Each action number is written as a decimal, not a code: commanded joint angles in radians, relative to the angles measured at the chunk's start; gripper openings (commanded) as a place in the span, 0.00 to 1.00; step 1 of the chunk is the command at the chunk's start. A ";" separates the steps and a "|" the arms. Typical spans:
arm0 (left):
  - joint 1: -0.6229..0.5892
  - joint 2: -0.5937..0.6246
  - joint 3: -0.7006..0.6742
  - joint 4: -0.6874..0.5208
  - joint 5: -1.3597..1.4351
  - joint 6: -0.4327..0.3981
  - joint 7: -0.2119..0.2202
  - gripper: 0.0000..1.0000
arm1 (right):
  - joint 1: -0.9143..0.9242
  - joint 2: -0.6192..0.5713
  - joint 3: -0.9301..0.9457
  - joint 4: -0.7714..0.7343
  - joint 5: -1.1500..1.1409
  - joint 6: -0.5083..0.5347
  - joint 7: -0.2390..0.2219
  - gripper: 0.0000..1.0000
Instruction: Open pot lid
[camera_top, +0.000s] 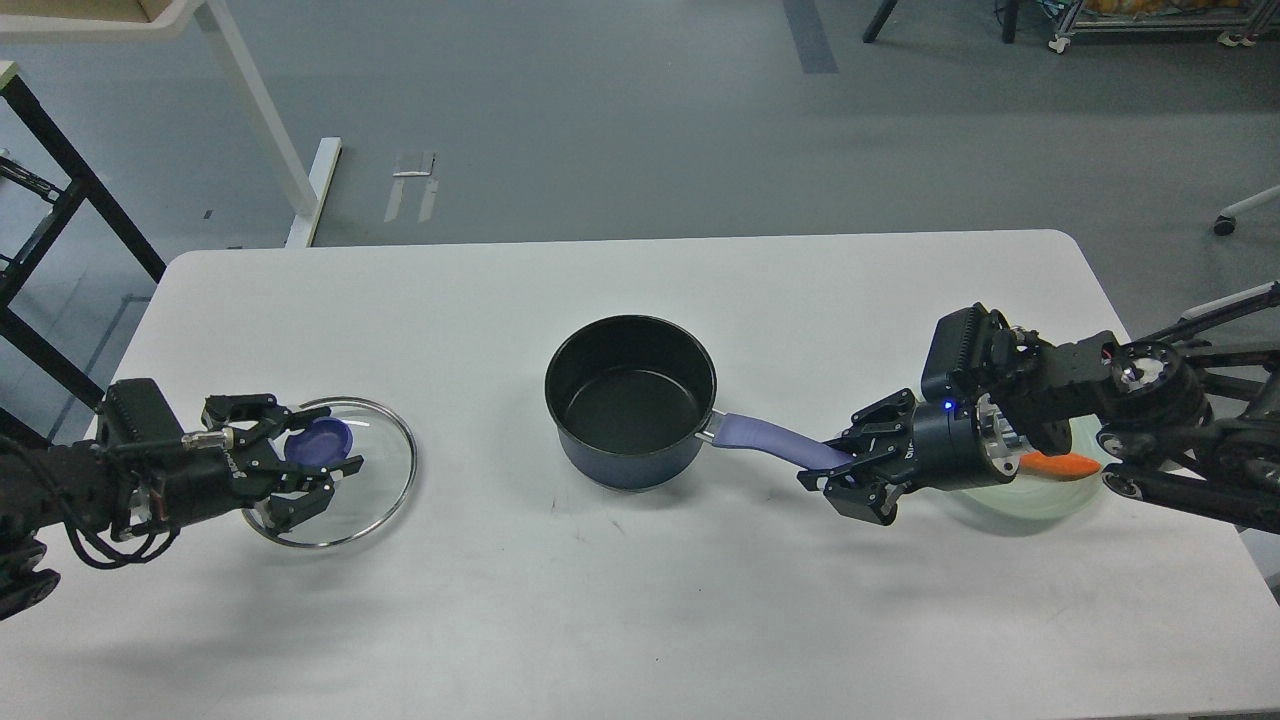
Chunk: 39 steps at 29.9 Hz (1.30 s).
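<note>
A dark blue pot stands open and empty in the middle of the white table, its lavender handle pointing right. My right gripper is shut on the end of that handle. The glass lid with its blue knob is at the table's left side, low over or on the surface. My left gripper is shut on the knob.
A pale green plate with an orange carrot-like piece lies at the right, partly under my right arm. Table legs and a wheeled base stand on the floor beyond the table.
</note>
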<state>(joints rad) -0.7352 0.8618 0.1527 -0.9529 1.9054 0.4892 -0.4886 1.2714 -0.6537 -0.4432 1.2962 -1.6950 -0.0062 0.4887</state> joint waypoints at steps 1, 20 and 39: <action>0.028 -0.007 -0.004 0.009 -0.005 0.000 0.000 0.42 | -0.001 -0.001 0.000 0.000 0.000 0.000 0.000 0.33; 0.020 0.009 -0.038 -0.043 -0.121 0.000 0.000 0.99 | 0.000 -0.001 0.000 0.000 0.000 0.000 0.000 0.34; -0.285 0.198 -0.145 -0.305 -1.192 -0.461 0.000 0.99 | 0.000 -0.003 0.000 0.000 0.000 0.000 0.000 0.34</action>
<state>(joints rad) -1.0103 1.0697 0.0523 -1.2650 1.0120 0.1281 -0.4885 1.2718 -0.6565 -0.4438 1.2963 -1.6947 -0.0062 0.4887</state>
